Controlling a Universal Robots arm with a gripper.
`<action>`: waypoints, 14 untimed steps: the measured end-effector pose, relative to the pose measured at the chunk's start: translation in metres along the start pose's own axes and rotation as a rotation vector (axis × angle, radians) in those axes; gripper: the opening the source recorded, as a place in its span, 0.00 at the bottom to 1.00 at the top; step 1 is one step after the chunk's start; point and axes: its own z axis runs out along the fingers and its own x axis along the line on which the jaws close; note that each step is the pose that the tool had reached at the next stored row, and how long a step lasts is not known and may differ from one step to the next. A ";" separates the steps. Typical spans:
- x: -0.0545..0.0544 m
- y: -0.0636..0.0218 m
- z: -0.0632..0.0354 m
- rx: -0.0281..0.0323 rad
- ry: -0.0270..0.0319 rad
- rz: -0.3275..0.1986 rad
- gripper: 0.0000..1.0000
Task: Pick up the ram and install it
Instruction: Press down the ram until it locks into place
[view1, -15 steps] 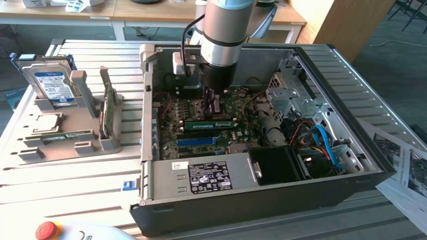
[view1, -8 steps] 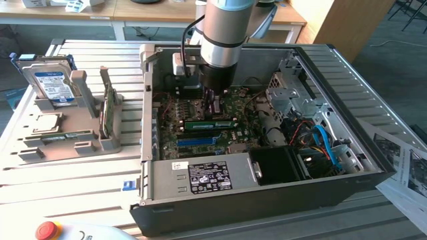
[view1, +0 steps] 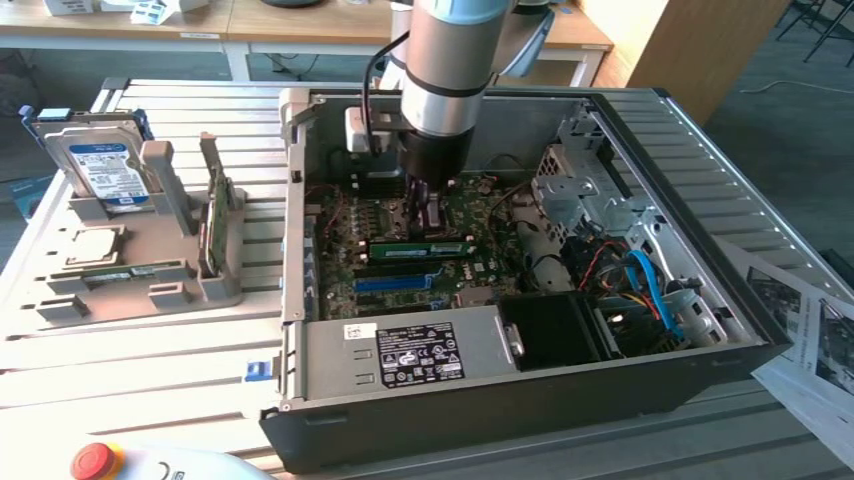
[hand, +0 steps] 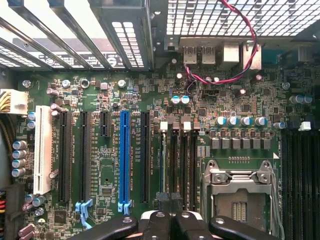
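Shows the gripper (view1: 430, 213) closed, fingers together with nothing visibly clamped between them, lowered over the motherboard (view1: 400, 225) inside the open computer case (view1: 694, 375). Locates the ram (view1: 420, 247) on edge in a memory slot near the blue expansion slot (view1: 398, 283), just beside the gripper's tip in the exterior view; cannot tell from here whether fully seated or merely resting in the slot. Suggests, as a judgement, a pressing-home step rather than a carry. To do it well: keep the closed fingertips (hand: 156, 220) centred over the thin upper edge, not off to one side; press straight down, without tilt, to avoid levering the stick against the slot walls; spread the push along the length instead of loading one end; watch the white latches (hand: 167, 125) for closure. Keep clear of the red-and-black cable (hand: 235, 75) and of the CPU socket (hand: 240, 187) next to the memory slots (hand: 182, 165). Leaves the taller green card (view1: 211, 225), upright in the grey tray (view1: 80, 300) at the exterior view's left, out of the matter.
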 end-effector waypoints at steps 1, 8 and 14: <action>0.000 0.0000 0.0004 0.0000 0.0000 0.000 0.11; 0.000 -0.0001 0.0019 -0.0001 0.0002 0.000 0.11; 0.000 -0.0001 0.0028 0.0000 -0.0002 0.000 0.11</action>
